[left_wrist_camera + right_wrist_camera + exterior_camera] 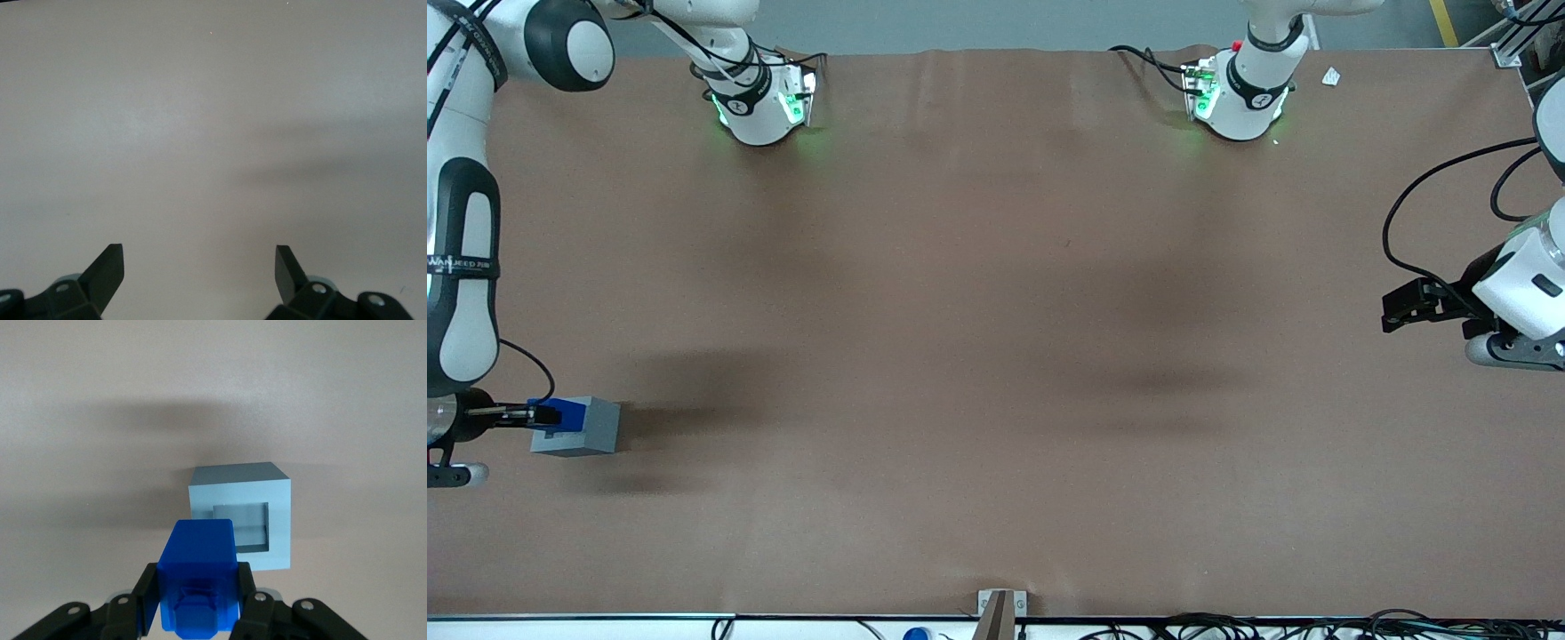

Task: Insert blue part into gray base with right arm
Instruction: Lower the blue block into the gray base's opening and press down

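My right gripper [541, 414] is at the working arm's end of the table, shut on the blue part [551, 414]. In the right wrist view the blue part [200, 570] sits clamped between the two black fingers [150, 597], and the gripper [198, 593] holds it above the table. The gray base [583, 427] is a light-gray cube on the brown table. Its square recessed opening [241, 527] shows in the right wrist view, empty. The blue part hangs over the base's edge nearest the working arm and overlaps one corner of the base [267, 493] in that view.
The brown table [996, 356] stretches toward the parked arm's end. Two white arm bases [765, 98] with green lights stand at the edge farthest from the front camera. A small bracket [1000, 609] sits at the near edge.
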Robot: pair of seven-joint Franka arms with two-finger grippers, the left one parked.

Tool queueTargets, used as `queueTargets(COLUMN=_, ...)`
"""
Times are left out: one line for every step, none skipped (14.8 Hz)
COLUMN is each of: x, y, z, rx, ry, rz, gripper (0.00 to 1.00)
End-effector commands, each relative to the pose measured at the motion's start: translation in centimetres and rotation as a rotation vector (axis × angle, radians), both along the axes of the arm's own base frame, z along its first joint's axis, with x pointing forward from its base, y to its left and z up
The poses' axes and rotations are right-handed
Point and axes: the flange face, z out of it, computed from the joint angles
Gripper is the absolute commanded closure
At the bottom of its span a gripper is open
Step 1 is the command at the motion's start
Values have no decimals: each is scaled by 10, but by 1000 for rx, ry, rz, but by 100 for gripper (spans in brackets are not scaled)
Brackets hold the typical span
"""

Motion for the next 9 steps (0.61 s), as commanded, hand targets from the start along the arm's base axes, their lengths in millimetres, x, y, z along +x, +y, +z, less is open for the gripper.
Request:
queueTargets(x=5, y=-14, z=0, rx=-14, ry=-4, rz=57, gripper=100)
queueTargets(x=6, y=-15, z=0, rx=-16, ry=-8, rz=59, gripper=100)
queueTargets(x=6, y=-18, z=-4, rx=-15, ry=-10, rz=66, gripper=100)
queueTargets(x=7, y=-23, z=-6, rx=-16, ry=-19, rz=69, gripper=100)
queueTargets(x=7, y=-27, z=-9, rx=-17, ry=-21, rz=65, gripper=100)
queueTargets(x=7, y=-28, z=-9, rx=-18, ry=-23, rz=63, gripper=100)
queueTargets(x=7, y=-28, z=-8, rx=-19, ry=-25, rz=59, gripper=100)
queueTargets(x=7, y=-28, z=-8, rx=-16, ry=-24, rz=53, gripper=100)
queueTargets(x=6, y=-30, z=-8, rx=-10, ry=-25, rz=47, gripper=100)
